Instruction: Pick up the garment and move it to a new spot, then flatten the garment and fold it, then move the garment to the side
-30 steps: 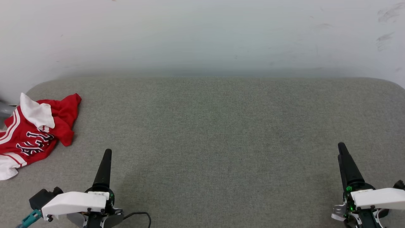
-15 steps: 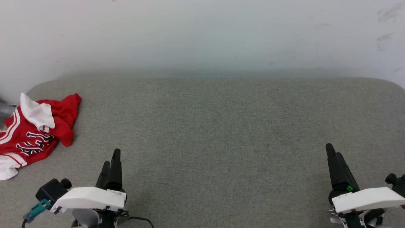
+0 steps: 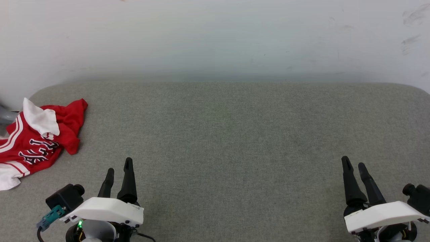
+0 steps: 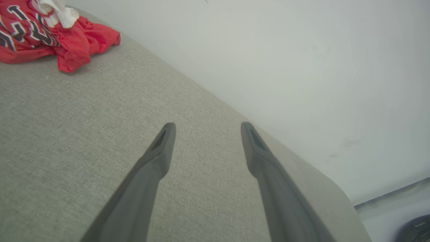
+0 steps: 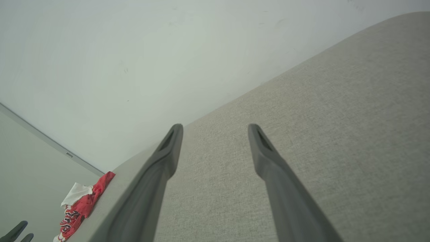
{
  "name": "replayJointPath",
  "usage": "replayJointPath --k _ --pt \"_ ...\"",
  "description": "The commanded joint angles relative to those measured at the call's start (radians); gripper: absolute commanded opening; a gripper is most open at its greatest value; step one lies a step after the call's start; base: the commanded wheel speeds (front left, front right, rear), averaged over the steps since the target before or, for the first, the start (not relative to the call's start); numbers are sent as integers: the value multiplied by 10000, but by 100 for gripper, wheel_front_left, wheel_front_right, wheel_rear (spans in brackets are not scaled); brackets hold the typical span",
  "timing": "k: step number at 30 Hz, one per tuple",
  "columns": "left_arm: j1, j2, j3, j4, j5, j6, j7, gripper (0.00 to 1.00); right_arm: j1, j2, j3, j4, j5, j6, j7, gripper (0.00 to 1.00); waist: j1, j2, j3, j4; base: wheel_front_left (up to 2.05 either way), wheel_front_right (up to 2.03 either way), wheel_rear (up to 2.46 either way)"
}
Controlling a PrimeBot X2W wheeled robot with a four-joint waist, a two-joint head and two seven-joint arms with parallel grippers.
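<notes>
The garment (image 3: 37, 141) lies crumpled in a heap at the far left corner of the grey padded worktop (image 3: 228, 134). It reaches the left edge there, and whether part of it hangs over cannot be told. It is red, with a white sleeve (image 3: 40, 117) bunched on top and black, white-outlined lettering creased across its near side. Its long axis runs on a slant, from the left edge nearer the robot up toward the far corner, where a loose red flap points toward the wall (image 3: 215, 33).

The rest of the worktop is bare grey cloth. The left gripper (image 3: 119, 166) hovers near the near edge, left of the middle, with its two dark fingers spread and nothing between them. The garment lies ahead of it and off to its left, near but clearly apart. The right gripper (image 3: 353, 162) sits by the near right corner, also spread and empty, well apart from the garment with most of the worktop's width between them.

The left arm is therefore much the nearer. The pickup is not yet begun, and a reach forward and leftward, coming across the heap's slant, looks like the natural approach.
</notes>
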Motion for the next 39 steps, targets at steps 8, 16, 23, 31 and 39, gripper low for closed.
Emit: replayJointPath --k 8,16,23,31,39 --pt "-9 214 -232 -397 1106 259 -325 100 -16 -1 12 -247 -1147 1 -312 100 -1 0 11 23 0 0 0" --pt "50 237 -342 -656 1857 339 -523 100 55 0 69 -459 -1940 1 -503 100 -1 0 36 49 0 0 0" --pt "105 270 -444 -791 2638 372 -699 100 101 2 142 -639 -2708 1 -694 100 -1 0 73 76 0 0 0" --pt "170 286 -549 -881 3476 411 -895 100 183 3 194 -775 -3527 0 -898 100 -1 0 94 109 0 0 0" --pt "266 237 -569 -959 4202 384 -1085 100 250 5 218 -842 -4235 0 -1089 100 -1 0 103 109 0 0 0"
